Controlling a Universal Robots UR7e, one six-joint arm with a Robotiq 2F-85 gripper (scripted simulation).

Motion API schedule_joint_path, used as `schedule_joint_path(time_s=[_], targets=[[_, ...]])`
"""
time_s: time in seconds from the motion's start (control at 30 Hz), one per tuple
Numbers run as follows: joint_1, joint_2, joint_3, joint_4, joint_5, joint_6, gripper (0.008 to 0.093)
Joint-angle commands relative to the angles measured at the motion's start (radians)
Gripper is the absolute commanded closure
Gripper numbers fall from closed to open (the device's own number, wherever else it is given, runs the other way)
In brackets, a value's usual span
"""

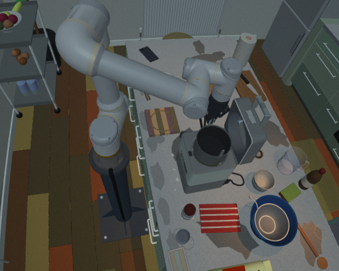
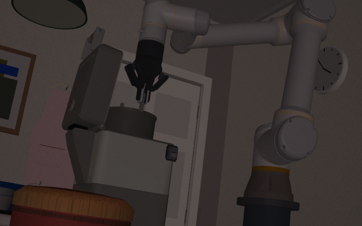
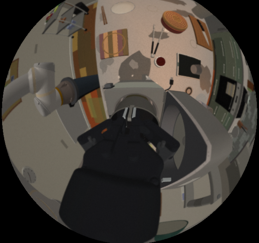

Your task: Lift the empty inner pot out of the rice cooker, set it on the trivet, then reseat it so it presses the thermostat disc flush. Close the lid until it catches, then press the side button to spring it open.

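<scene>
The lower part of the dark inner pot (image 1: 211, 145) (image 2: 131, 122) is hidden inside the grey rice cooker (image 1: 204, 163) (image 2: 124, 162), with its upper half standing above the body. My gripper (image 2: 143, 98) (image 3: 128, 113) is above the pot's rim on the arm's side, closed on a thin upright tab of the pot. The lid (image 1: 245, 129) (image 2: 93, 86) stands open, hinged on the far side from the arm. The side button (image 2: 171, 153) sits on the cooker's wall. The striped trivet (image 1: 161, 121) (image 3: 113, 43) lies flat on the counter toward the arm's base.
A blue bowl with a metal bowl inside (image 1: 273, 221) sits near the counter's front, beside a red striped cloth (image 1: 219, 217), a small bowl (image 1: 263, 180), a jar (image 1: 189, 210) and a bottle (image 1: 311, 178). A paper roll (image 1: 245, 48) stands behind the cooker.
</scene>
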Motion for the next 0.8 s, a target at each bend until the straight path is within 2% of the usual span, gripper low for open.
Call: schedule_joint_path(time_s=[0.0, 0.77], targets=[[0.000, 0.001, 0.004, -0.008, 0.000, 0.000, 0.0934], [0.000, 0.046, 0.100, -0.149, 0.000, 0.000, 0.0934]])
